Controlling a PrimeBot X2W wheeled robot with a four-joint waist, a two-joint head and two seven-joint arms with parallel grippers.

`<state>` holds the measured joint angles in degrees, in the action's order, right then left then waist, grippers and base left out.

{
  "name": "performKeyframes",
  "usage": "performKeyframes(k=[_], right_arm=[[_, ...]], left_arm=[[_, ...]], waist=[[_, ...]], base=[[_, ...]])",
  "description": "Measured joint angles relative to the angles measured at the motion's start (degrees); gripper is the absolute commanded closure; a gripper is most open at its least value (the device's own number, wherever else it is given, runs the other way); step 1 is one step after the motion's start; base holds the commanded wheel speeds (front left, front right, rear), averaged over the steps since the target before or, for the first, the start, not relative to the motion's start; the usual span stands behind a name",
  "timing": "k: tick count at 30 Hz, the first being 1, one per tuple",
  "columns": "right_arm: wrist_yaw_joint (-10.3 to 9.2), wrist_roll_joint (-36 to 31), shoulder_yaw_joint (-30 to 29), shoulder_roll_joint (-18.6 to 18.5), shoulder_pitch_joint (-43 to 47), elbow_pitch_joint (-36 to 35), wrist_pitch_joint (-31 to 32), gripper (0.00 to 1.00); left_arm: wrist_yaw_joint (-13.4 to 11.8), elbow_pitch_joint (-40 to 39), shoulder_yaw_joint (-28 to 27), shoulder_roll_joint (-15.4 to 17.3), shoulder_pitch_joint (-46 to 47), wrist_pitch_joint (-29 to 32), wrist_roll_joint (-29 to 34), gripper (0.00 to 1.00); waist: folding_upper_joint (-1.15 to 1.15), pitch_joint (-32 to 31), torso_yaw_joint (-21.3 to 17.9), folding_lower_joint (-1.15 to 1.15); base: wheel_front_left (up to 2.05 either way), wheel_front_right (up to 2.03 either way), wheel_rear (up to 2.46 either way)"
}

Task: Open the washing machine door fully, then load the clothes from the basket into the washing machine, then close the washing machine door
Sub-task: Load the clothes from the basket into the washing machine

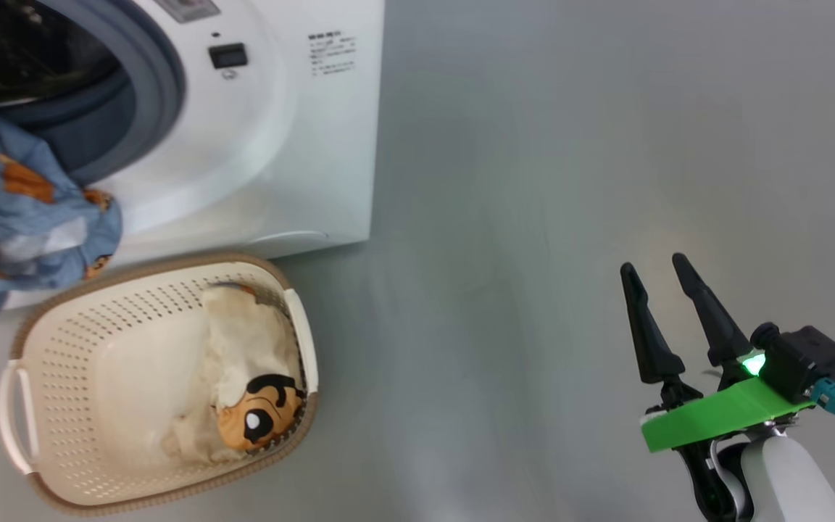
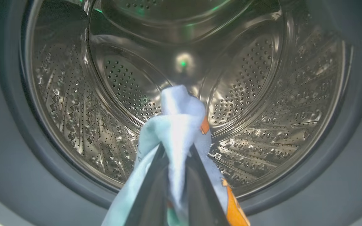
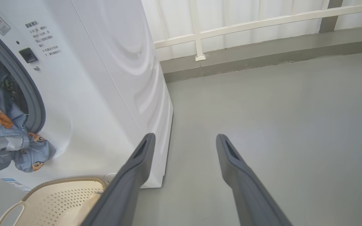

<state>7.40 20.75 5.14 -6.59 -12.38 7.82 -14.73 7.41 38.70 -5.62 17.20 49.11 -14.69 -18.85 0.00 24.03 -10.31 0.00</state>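
Two garments showed. The blue one (image 2: 181, 119), with orange prints, was pinched between the closed jaws of the left gripper (image 2: 177, 147). A fold bunched up just past the tips and the rest trailed back along both fingers. In the head and right wrist views its loose part hung out of the washer's (image 1: 280, 145) mouth and down the white front. The cream one (image 1: 243, 362), cartoon face up, lay in the basket (image 1: 69, 341) against its wall on the right gripper's side.

There was one washer. Its steel drum (image 2: 262, 125) lay straight ahead of the left jaws, with the grey gasket (image 2: 5, 141) ringing them on all sides. The one basket stood on the floor (image 1: 533, 217), touching or nearly touching the washer's front. It was well apart from the right gripper (image 1: 653, 264), on that gripper's left.

Of the two grippers, the right one held nothing. Its jaws stood wide apart over bare floor.

The floor was smooth, matt grey. Ahead of the right jaws it met a low grey kerb under a pale wall with white rails (image 3: 247, 22).
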Motion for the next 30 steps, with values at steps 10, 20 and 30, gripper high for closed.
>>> performKeyframes(k=[10, 20, 30], right_arm=[[0.00, 0.00, 1.47, 1.16, -2.14, -0.36, 0.00, 0.00], [0.00, 0.00, 2.90, 2.30, -3.28, -0.60, 0.00, 0.00], [0.00, 0.00, 3.05, 3.07, -4.76, -0.76, 0.00, 0.00]], left_arm=[[0.00, 15.71, 6.04, 2.30, 11.05, 0.01, -2.74, 1.00], [-0.02, 17.01, 7.32, 7.33, 18.16, 0.07, -2.12, 1.00], [-0.09, -3.01, -1.16, 7.08, 19.28, -0.01, 4.54, 1.00]], waist=[[0.00, 3.59, -2.31, 0.00], [0.00, 6.66, -5.67, 0.00], [0.00, 9.34, -6.76, 0.00]], base=[[0.00, 0.00, 0.00], [0.00, 0.00, 0.00], [0.00, 0.00, 0.00]])
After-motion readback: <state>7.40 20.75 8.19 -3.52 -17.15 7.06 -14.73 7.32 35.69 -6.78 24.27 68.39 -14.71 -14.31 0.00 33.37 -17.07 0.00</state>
